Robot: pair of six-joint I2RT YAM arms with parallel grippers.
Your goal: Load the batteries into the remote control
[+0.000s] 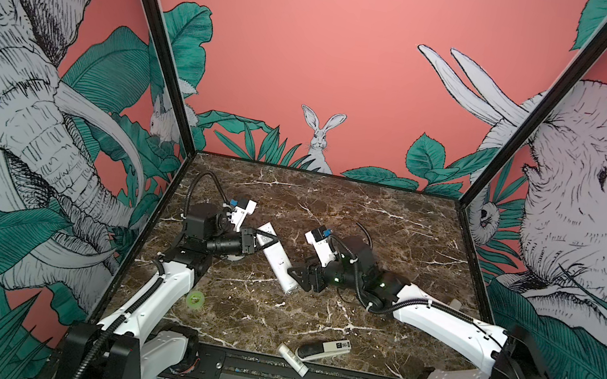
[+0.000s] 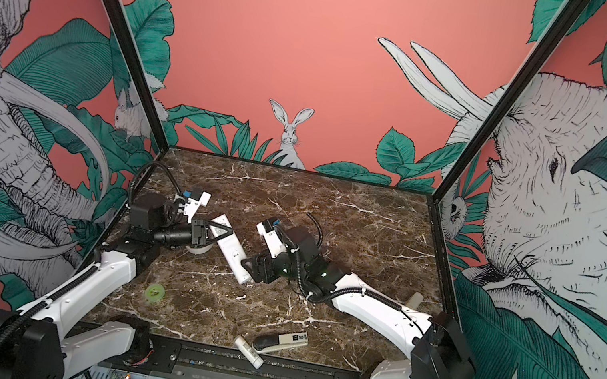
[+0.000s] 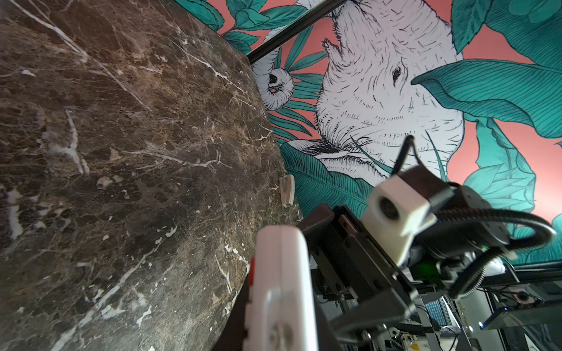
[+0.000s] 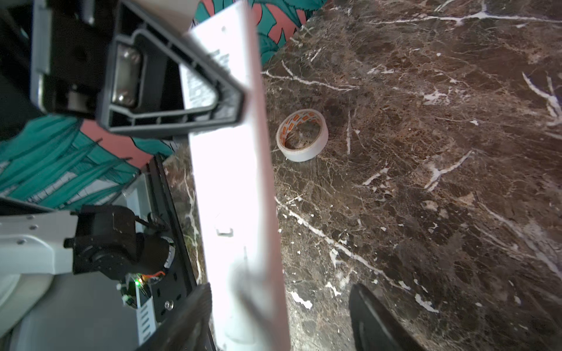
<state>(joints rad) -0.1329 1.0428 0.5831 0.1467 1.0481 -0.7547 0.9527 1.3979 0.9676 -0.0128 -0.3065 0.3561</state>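
Observation:
The remote control (image 1: 278, 258) (image 2: 233, 250) is a long slim white bar held off the marble table, slanting from far left to near right, plain back up. My left gripper (image 1: 262, 240) (image 2: 217, 232) is shut on its far end; in the left wrist view the remote (image 3: 281, 282) runs out from between the left gripper's (image 3: 279, 329) fingers. My right gripper (image 1: 296, 278) (image 4: 279, 322) stands open around the near end of the remote (image 4: 234, 182). One finger (image 4: 188, 319) lies close beside it and the other finger (image 4: 371, 322) stands well clear. The batteries are out of view.
A white tape roll (image 4: 302, 135) lies on the table (image 1: 391, 231) under the left arm. A green ring (image 1: 195, 299) sits near left. A white labelled tube (image 1: 292, 359) and a stubby black-and-white device (image 1: 322, 349) lie at the front edge. A small pale piece (image 1: 454, 303) rests by the right wall.

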